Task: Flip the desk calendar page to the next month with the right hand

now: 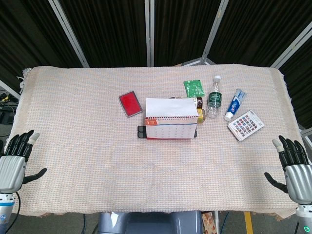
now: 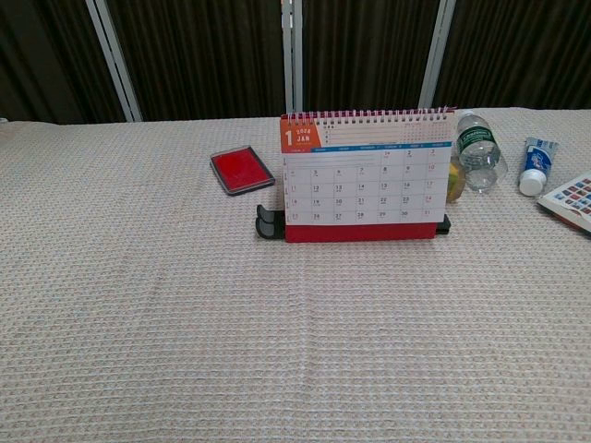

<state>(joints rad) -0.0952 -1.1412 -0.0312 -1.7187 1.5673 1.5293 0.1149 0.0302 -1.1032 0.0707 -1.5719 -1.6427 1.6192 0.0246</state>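
The desk calendar (image 1: 171,122) (image 2: 365,175) stands upright at the table's middle, spiral-bound along the top, showing the January page with a red base. My right hand (image 1: 295,165) hovers at the table's front right edge, fingers spread and holding nothing, far from the calendar. At the front left edge, my left hand (image 1: 14,161) is likewise open and empty. Neither hand shows in the chest view.
A red ink pad (image 1: 130,103) (image 2: 242,171) lies left of the calendar. A black clip (image 2: 268,223) sits at the calendar's left foot. Right of it lie a water bottle (image 1: 215,99) (image 2: 477,152), a green packet (image 1: 194,88), a toothpaste tube (image 1: 235,104) (image 2: 535,166) and a patterned card box (image 1: 245,125).
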